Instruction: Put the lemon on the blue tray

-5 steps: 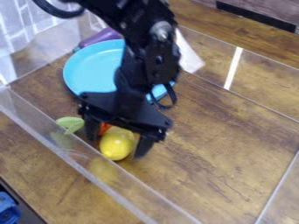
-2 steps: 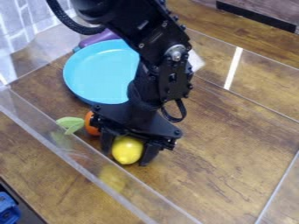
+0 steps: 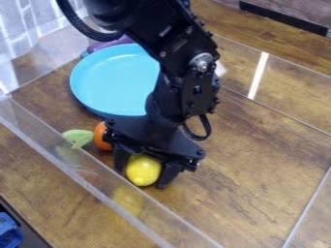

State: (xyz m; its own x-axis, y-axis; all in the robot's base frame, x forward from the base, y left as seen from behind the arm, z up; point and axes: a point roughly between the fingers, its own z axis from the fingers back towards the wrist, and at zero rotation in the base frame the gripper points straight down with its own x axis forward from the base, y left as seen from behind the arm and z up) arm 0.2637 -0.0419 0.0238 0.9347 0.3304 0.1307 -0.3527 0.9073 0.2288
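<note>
The lemon [image 3: 142, 171]: small, smooth, bright yellow oval, lying low on the wooden surface near the clear front wall. The blue tray [image 3: 114, 79]: large round shallow dish with raised rim, lying flat behind it, apart from the fruit.

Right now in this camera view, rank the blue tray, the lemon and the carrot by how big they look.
1. blue tray, by far the largest.
2. lemon.
3. carrot, but it is partly hidden behind the claw, so its rank against the lemon is unsure.
</note>
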